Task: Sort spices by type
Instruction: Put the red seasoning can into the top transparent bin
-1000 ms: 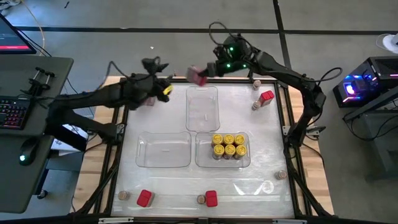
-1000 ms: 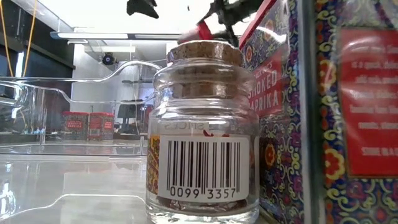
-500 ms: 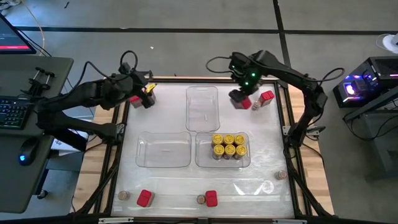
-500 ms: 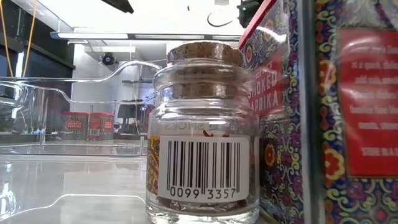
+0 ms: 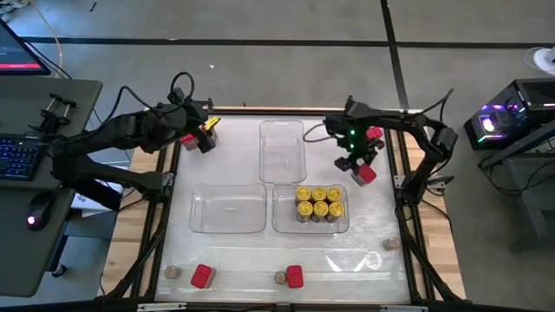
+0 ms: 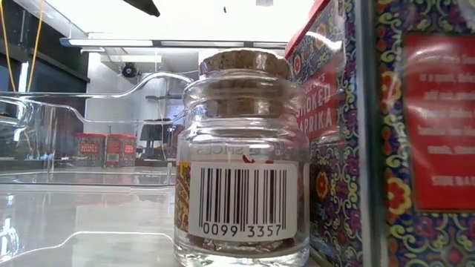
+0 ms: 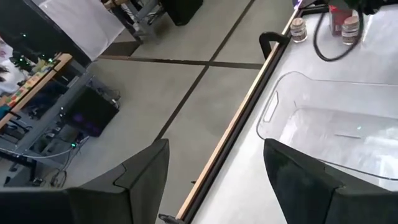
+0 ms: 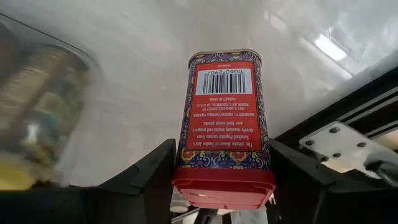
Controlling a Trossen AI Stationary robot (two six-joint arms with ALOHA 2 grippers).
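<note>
My right gripper [image 5: 360, 166] is shut on a red spice tin [image 8: 222, 112] over the table's right half, just beyond the tray [image 5: 276, 227] of yellow-lidded jars [image 5: 317, 202]. My left gripper [image 5: 206, 137] hangs open and holds nothing over the far left corner; between its fingers [image 7: 214, 162] show the floor and the table's edge. More red tins [image 5: 201, 276] [image 5: 295, 277] and small cork jars [image 5: 279, 277] [image 5: 392, 244] stand along the near edge. One cork jar [image 6: 245, 156] and one tin [image 6: 356, 133] fill the low view. My right gripper pinches the tin at its red lid end [image 8: 224, 179], one finger on each narrow side. The fingers slant down from above and lie along the tin. Its barcode end [image 8: 222, 81] sticks out past them toward the table. Whether that end touches the table, I cannot tell.
An empty clear tray [image 5: 282, 152] lies at the far middle and another [image 5: 227, 208] at the near left. A red tin [image 5: 374, 133] stands at the far right, with cork jars [image 7: 298, 28] [image 7: 350, 28] beside it. Bare table lies right of the jar tray.
My right gripper has carried the red tin from the table's far edge toward the right and near side, sinking and tipping until it points steeply down. My left gripper drew back toward the far left corner and rolled, then kept still.
</note>
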